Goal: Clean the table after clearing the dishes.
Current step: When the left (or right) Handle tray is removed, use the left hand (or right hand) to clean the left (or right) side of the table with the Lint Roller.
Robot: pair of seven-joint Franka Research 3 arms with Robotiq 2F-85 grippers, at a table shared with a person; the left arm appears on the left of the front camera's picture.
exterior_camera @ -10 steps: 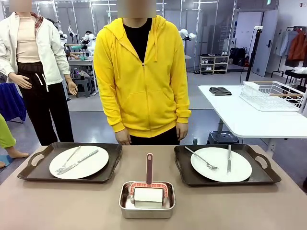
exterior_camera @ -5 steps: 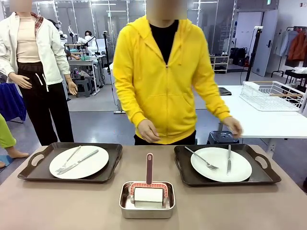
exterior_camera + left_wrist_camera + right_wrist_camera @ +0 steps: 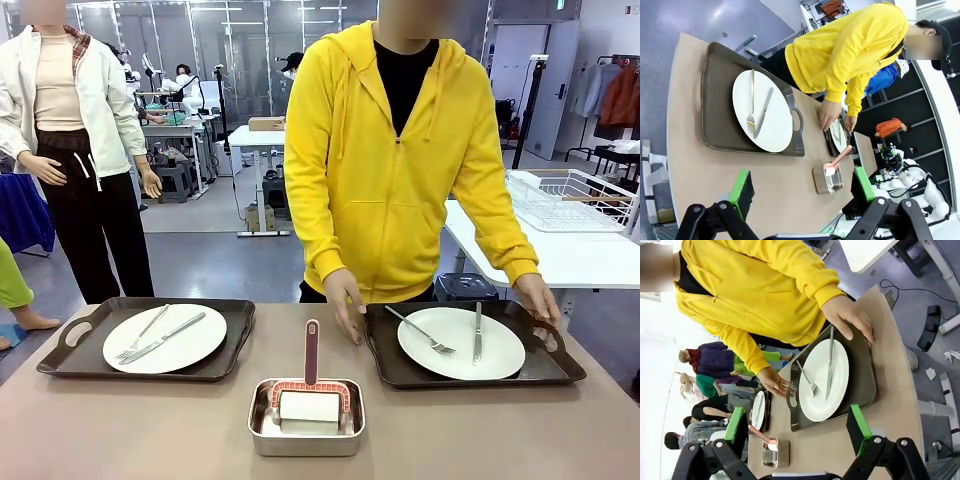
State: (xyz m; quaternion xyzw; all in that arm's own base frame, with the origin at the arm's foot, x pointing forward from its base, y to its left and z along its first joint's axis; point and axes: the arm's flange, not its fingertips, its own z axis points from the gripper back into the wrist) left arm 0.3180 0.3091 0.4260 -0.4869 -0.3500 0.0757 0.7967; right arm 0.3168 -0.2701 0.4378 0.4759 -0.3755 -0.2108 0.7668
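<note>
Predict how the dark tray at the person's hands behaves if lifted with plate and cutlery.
The dark rectangular handled tray probably stays stiff; its rim looks rigid. Tilted, the round white plate may slide, being loose. The silver fork and knife lie unsecured, likely skidding first.

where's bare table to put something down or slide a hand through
Bare table lies in the near corners: left of the pan, nearer than the left tray, and right of it, nearer than the right tray. The gap between the trays is crowded: roller handle and the person's hand.
</note>
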